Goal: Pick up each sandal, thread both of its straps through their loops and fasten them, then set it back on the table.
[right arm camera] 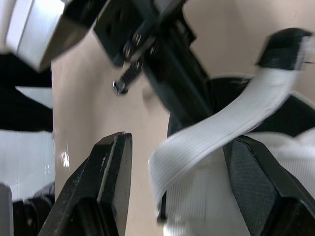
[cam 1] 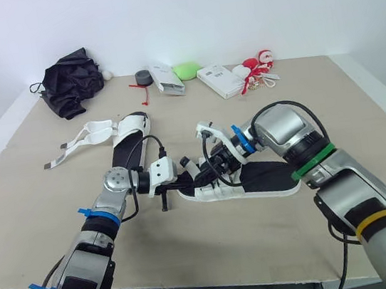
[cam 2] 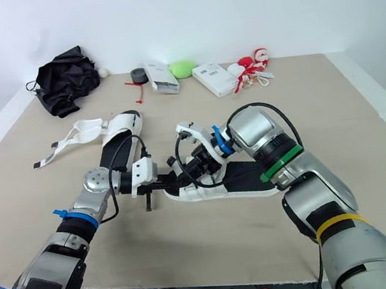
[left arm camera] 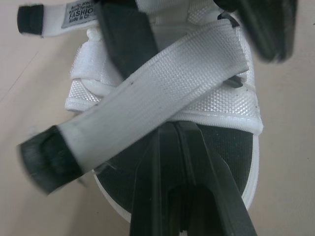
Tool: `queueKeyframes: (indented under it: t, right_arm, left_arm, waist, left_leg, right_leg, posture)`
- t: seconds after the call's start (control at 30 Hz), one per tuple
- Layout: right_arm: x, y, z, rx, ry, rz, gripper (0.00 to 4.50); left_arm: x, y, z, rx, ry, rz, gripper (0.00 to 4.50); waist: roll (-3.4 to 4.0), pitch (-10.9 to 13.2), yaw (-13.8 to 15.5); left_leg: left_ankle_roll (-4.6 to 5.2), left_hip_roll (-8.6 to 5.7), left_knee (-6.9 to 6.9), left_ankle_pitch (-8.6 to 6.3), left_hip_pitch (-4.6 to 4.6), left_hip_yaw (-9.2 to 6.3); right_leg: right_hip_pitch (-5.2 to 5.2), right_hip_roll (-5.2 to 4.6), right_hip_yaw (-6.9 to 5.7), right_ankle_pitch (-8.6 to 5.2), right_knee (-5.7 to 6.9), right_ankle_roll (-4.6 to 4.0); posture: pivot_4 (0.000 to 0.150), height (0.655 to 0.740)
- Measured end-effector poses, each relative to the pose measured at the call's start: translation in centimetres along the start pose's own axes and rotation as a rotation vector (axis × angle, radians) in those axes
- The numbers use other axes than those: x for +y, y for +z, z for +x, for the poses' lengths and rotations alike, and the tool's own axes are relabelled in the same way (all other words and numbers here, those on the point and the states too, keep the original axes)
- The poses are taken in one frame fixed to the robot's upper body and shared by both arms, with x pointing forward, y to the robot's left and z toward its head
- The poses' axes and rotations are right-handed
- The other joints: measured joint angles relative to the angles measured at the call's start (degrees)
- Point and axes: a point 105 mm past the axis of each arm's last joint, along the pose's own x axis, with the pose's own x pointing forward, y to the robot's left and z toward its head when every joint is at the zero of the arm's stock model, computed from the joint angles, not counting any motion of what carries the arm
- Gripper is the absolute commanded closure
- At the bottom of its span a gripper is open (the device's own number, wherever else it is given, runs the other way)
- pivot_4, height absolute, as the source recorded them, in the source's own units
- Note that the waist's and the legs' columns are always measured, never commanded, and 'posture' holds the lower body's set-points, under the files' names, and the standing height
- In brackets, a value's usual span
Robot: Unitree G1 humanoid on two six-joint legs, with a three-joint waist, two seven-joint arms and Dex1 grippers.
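Bright, even light; wall (cam 1: 230,2) washed out; wrist views soft, strap (right arm camera: 221,123) tip motion-blurred.

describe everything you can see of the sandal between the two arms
The sandal lies flat, sole down, on the table, lengthwise across the robot's front. It has a black footbed, a white sole rim and white woven straps. One strap with a black tip lies loose, slanting across the front, and a small label reads FASHION. The right end effector is open around that strap. The left end effector is at the sandal's strapped end.
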Motion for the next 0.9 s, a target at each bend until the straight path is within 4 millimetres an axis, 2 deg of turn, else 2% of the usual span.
queueKeyframes:
  t: [0.07,0.1,0.17,0.53,0.63,0.7,0.9]
  right_arm:
    - [-0.2,0.1,0.0,-0.01,-0.006,0.004,3.46]
    - [-0.4,0.2,0.1,-0.016,-0.012,0.01,3.88]
    - [-0.7,0.5,0.2,-0.038,-0.016,0.013,4.32]
    - [-1.5,0.8,0.2,-0.09,-0.03,0.048,4.32]
    - [-1.7,1.1,-0.7,-0.127,-0.043,0.072,4.32]
    - [-1.9,1.0,-1.9,-0.147,-0.065,0.087,4.32]
    - [-1.7,0.5,-3.5,-0.199,-0.094,0.114,4.32]
  left_arm:
    - [0.0,0.0,0.0,0.001,0.0,0.0,4.5]
    - [0.0,0.0,0.0,0.001,0.0,0.0,4.5]
    - [0.0,0.0,0.0,0.001,0.002,0.0,4.5]
    - [0.0,-0.1,-0.1,0.003,0.007,-0.002,4.5]
    - [0.0,-0.1,-0.1,0.003,0.009,-0.002,4.5]
    - [0.0,-0.1,-0.1,0.004,0.01,-0.002,4.5]
    - [0.1,-0.1,-0.1,0.002,0.011,0.0,4.5]
  waist:
    - [0.0,0.0,0.0]
    - [0.01,-0.01,0.0]
    - [0.0,-0.01,0.0]
    - [0.0,-0.01,-0.02]
    - [0.0,-0.01,-0.02]
    - [0.0,-0.01,-0.02]
    - [0.02,0.01,0.0]
  left_leg:
    - [0.0,0.0,0.0,0.0,0.02,0.0]
    - [0.0,0.0,0.0,0.0,0.03,0.0]
    - [0.0,0.0,0.0,0.0,0.04,-0.01]
    - [0.01,0.01,0.01,0.01,0.09,0.0]
    - [0.01,0.0,0.02,0.01,0.08,0.0]
    - [0.01,0.0,0.03,0.01,0.07,0.01]
    - [0.01,0.0,0.06,0.01,0.0,0.04]
  right_leg:
    - [0.0,0.0,0.0,-0.03,0.05,-0.01]
    - [0.02,0.0,0.01,-0.03,0.07,-0.02]
    - [0.01,0.01,0.02,-0.05,0.16,-0.03]
    - [0.02,0.02,0.07,-0.07,0.26,-0.05]
    - [0.02,0.02,0.08,-0.07,0.26,-0.05]
    - [0.02,0.02,0.1,-0.06,0.26,-0.05]
    - [0.07,0.01,0.13,-0.06,0.29,-0.06]
  posture:
    - [0.15,0.74]
    - [0.15,0.74]
    - [0.15,0.74]
    - [0.15,0.74]
    - [0.15,0.74]
    - [0.15,0.74]
    - [0.15,0.74]
